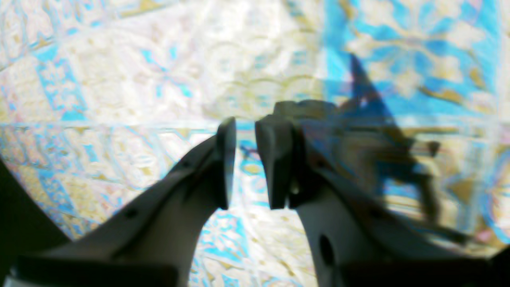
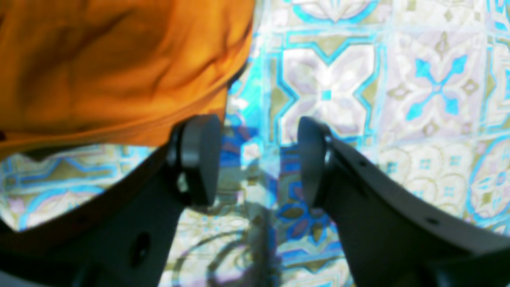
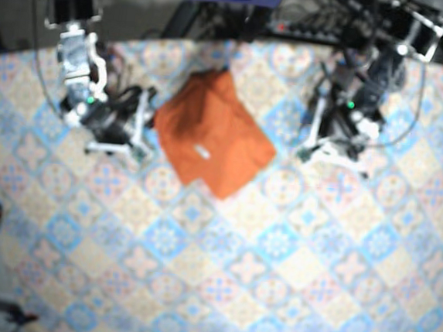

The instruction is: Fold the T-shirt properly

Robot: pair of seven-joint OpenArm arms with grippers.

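The orange cotton T-shirt (image 3: 212, 134) lies on the tabletop's blue-and-cream tile-patterned cloth (image 3: 276, 256) as a compact, roughly square bundle between the two arms. Judging by that shape, most of the folding looks done. The right arm's fingers (image 2: 197, 159) stand well apart and empty, low over the cloth, with the shirt's hemmed edge just beside one of them — placed, I judge, either to take that edge or to clear it. The left arm's fingers (image 1: 275, 167) show only a narrow gap and grip nothing, over bare cloth apart from the shirt — probably so the folds stay undisturbed.
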